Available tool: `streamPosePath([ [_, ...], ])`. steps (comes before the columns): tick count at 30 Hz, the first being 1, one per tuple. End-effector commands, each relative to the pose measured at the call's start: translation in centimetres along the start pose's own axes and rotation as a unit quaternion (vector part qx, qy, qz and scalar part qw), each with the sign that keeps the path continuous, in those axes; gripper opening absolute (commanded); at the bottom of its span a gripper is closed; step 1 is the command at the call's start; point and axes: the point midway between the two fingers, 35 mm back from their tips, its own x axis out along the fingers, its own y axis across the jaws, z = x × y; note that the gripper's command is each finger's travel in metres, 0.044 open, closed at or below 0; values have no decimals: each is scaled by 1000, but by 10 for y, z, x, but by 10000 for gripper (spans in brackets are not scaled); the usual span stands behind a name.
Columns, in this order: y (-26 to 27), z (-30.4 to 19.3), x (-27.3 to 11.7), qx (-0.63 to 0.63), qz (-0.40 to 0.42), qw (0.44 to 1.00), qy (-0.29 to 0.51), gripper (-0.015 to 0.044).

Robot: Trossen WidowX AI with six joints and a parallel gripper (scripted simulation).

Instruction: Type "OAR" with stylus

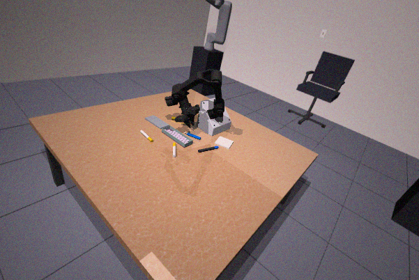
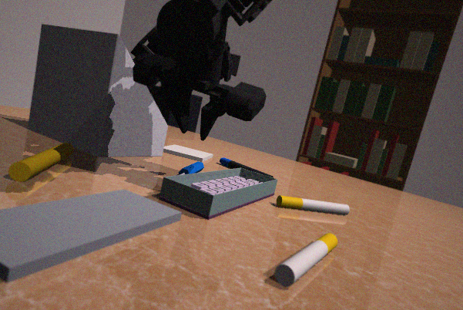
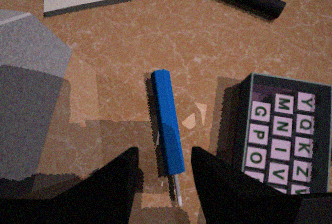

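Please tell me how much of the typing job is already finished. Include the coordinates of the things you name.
Nothing looks typed: the blue stylus (image 1: 194, 136) (image 2: 192, 168) (image 3: 169, 122) lies on the desk. The gripper (image 1: 193, 127) (image 2: 193, 136) (image 3: 165, 148) is open above it. Left: grasp it, then press O, A, R on the keyboard (image 1: 177, 136) (image 2: 230, 186) (image 3: 279, 125).

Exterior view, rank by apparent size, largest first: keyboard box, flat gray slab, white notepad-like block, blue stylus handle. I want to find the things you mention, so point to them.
1. Flat gray slab (image 1: 157, 122) (image 2: 80, 224)
2. Keyboard box (image 1: 177, 140) (image 2: 238, 200) (image 3: 330, 125)
3. White block (image 1: 224, 142) (image 2: 188, 152) (image 3: 80, 5)
4. Blue stylus handle (image 1: 194, 136) (image 2: 192, 168) (image 3: 168, 122)

Slab looks nearest the camera.
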Motion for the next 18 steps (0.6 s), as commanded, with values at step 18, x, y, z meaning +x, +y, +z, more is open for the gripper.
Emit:
streamPosePath([
  [18,-4,-5,6,-88,-12,996,-22,150],
])
